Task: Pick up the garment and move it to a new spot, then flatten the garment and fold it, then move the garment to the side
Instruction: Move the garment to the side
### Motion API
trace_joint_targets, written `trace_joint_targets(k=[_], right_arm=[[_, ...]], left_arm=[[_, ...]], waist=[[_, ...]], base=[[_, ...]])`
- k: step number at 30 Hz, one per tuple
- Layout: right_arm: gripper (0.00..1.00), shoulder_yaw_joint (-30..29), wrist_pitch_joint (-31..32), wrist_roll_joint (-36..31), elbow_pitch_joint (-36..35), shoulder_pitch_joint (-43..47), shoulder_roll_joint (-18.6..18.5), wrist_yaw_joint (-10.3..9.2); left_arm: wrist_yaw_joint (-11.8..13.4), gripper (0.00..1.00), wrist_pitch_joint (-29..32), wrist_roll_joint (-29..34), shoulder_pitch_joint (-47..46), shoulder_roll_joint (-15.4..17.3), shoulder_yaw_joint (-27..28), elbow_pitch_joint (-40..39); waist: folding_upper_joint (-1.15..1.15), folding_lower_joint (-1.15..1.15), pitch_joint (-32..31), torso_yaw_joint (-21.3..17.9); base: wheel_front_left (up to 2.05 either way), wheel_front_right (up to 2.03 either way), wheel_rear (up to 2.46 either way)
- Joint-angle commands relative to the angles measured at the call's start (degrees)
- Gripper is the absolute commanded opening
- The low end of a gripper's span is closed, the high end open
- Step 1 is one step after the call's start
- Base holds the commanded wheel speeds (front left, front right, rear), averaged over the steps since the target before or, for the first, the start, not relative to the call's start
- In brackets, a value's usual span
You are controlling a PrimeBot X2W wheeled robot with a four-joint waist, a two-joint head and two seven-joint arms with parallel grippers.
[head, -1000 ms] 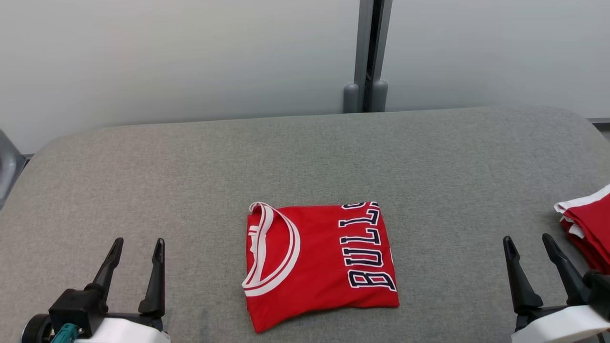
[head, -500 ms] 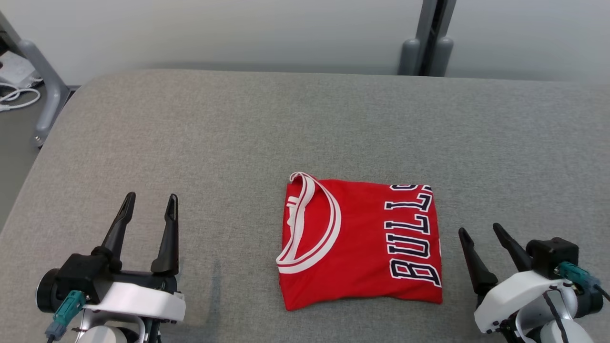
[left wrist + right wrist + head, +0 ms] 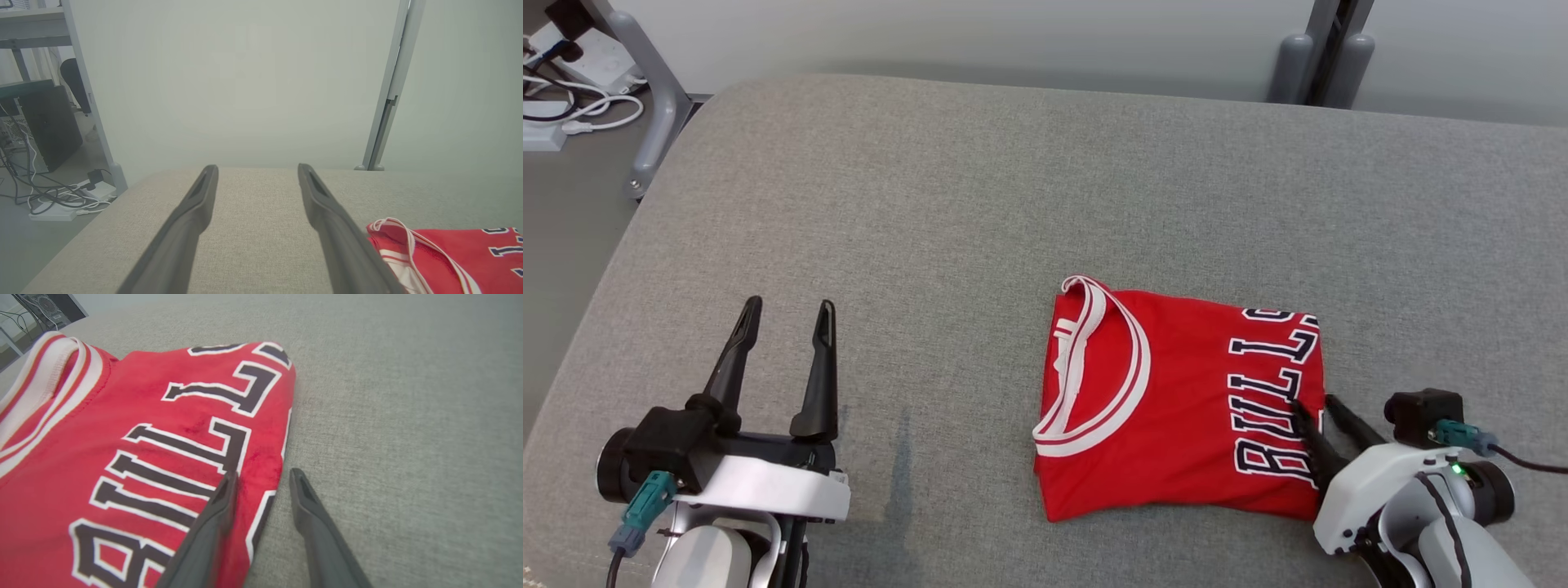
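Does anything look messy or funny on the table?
Nothing much stands out. The jersey lies folded flat on the table, sitting only a little crooked, with its collar facing up. The right hand is open and straddles the jersey's right edge.

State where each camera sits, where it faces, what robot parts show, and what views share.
Head view: on the head, facing forward and down at the jersey on the cushion; left gripper and right gripper show.
Left wrist view: on the left wrist, facing across the cushion to the wall; its open gripper shows.
Right wrist view: on the right wrist, facing down at the jersey's edge; its gripper straddles it.
Shared: the jersey, in all three.
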Motion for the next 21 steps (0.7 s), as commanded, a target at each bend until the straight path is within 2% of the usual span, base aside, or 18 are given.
trace_joint_targets(k=[1, 2, 6, 12, 16, 21], right_arm=[[0.12, 0.89, 0.71, 0.91, 1.39, -0.58, -0.52, -0.03], [0.0, 1.43, 0.63, 1.28, 1.97, -1.08, -0.69, -0.03], [0.0, 3.08, -0.51, 2.42, 2.66, -2.57, -1.9, -0.11], [0.0, 5.91, -2.95, 1.99, -0.34, -2.52, -4.06, -0.1], [0.0, 6.49, -3.59, 1.21, -3.27, -0.97, -5.89, -0.09], [0.0, 5.99, -2.71, -0.75, -9.17, 0.84, -8.75, -0.08]], left_arm=[[-0.39, 1.0, -0.28, -0.24, -0.98, -0.02, 0.03, 0.4], [-0.35, 1.0, -0.36, -0.24, -1.16, -0.04, 0.03, 0.6], [-0.46, 1.0, -0.65, -0.24, -1.43, -0.05, 0.16, 1.24], [-0.67, 1.0, -0.81, 0.09, -1.04, 0.89, 0.52, 1.14], [-0.58, 1.0, -0.87, 0.03, -0.87, 1.4, 0.77, 0.5], [-0.51, 1.0, -0.32, 0.28, -1.17, 2.4, 0.8, -1.0]], waist=[[0.0, 0.0, 0.12, -0.04], [0.0, 0.0, 0.2, -0.12], [0.0, 0.0, 0.29, -0.8], [0.0, 0.0, 0.32, -4.33], [0.0, 0.0, 0.47, -8.0], [0.0, 0.0, 1.83, -14.77]], base=[[0.0, 0.0, 0.0], [0.0, 0.0, 0.0], [0.0, 0.0, 0.0], [0.0, 0.0, 0.0], [0.0, 0.0, 0.0], [0.0, 0.0, 0.0]])
